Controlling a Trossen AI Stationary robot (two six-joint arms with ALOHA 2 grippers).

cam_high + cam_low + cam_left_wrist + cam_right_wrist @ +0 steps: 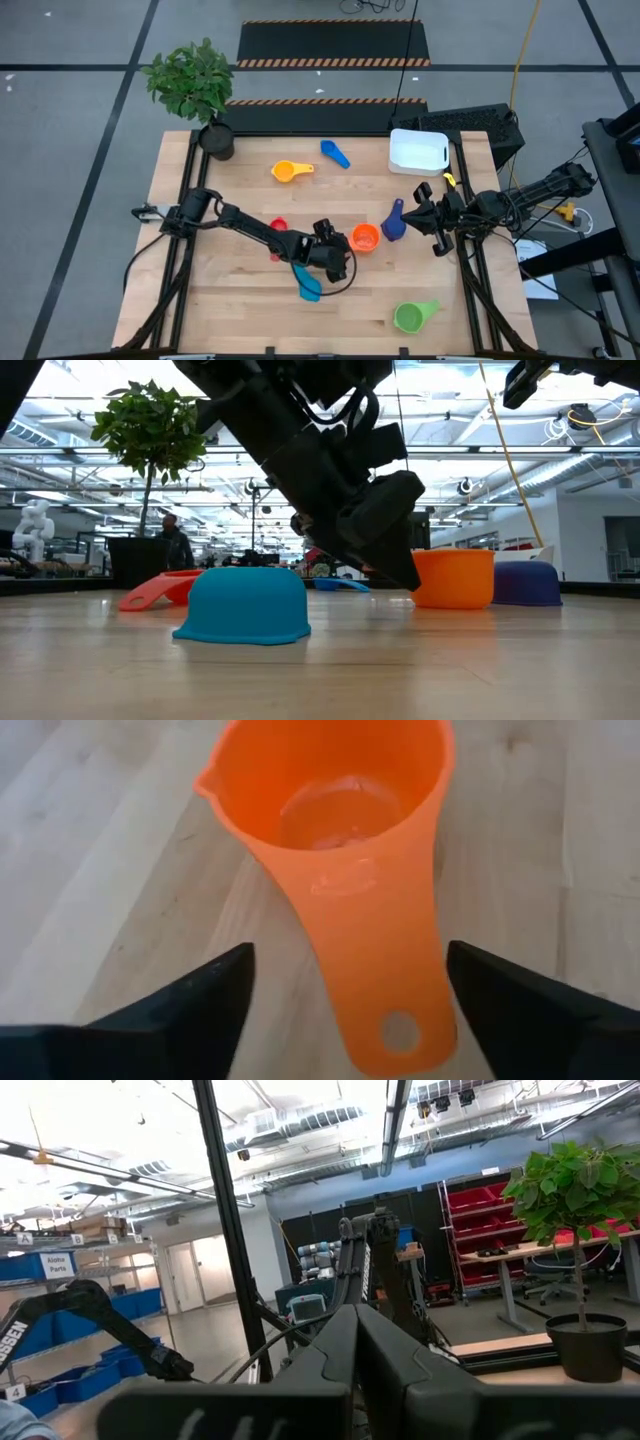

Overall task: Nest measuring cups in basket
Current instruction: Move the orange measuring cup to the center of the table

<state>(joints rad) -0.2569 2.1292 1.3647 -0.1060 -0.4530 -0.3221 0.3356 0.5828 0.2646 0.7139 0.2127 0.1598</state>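
Your white basket point(418, 150) at the desk's far right corner holds nothing. Your left claw point(345, 258) gapes wide astride the orange cup's point(335, 815) handle mid-desk, fingers apart from it; your right claw point(355, 1370) is closed, empty.

A light wooden table point(220, 300) was set on a grey floor marked with dark lines. A leafy potted plant point(195, 85) in a dark round pot point(216, 140) was placed at the table's far left corner. Black mats with orange-and-black striped edges point(333, 45) were laid on the floor beyond the table. A person in dark clothing point(176, 545) was seen far back in the room.
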